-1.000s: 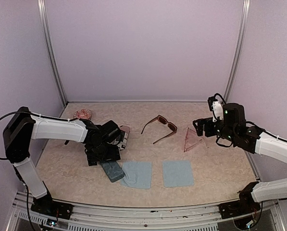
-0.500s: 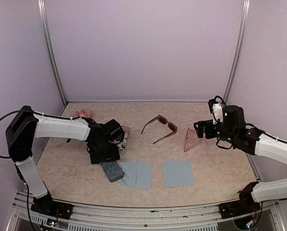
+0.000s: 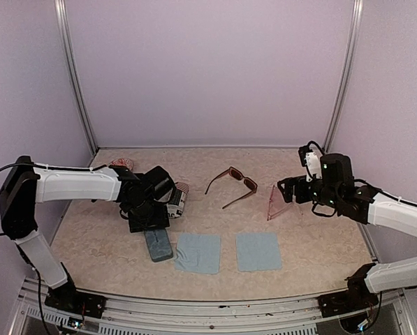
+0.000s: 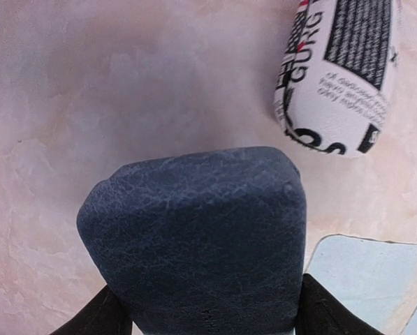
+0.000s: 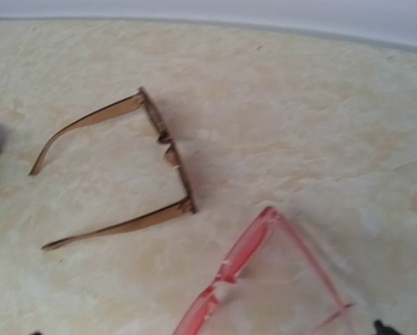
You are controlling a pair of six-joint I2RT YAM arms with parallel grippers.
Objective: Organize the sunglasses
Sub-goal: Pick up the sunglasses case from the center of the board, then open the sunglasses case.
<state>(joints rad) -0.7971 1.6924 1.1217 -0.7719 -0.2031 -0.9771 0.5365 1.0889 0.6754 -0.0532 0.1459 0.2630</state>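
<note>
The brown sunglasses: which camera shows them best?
The right wrist view: the brown sunglasses lie whole and close up there, both arms unfolded. The top view shows them whole too, but small, mid-table. The left wrist view does not show them.

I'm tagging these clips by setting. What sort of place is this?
Probably a lab test cell for robot trials, not a home or shop: plain lilac walls on metal posts box in a speckled table, and two robot arms are bolted at its near edge.

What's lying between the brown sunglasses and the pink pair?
Nothing: only bare tabletop separates the brown sunglasses from the pink pair, clearest in the right wrist view.
</note>
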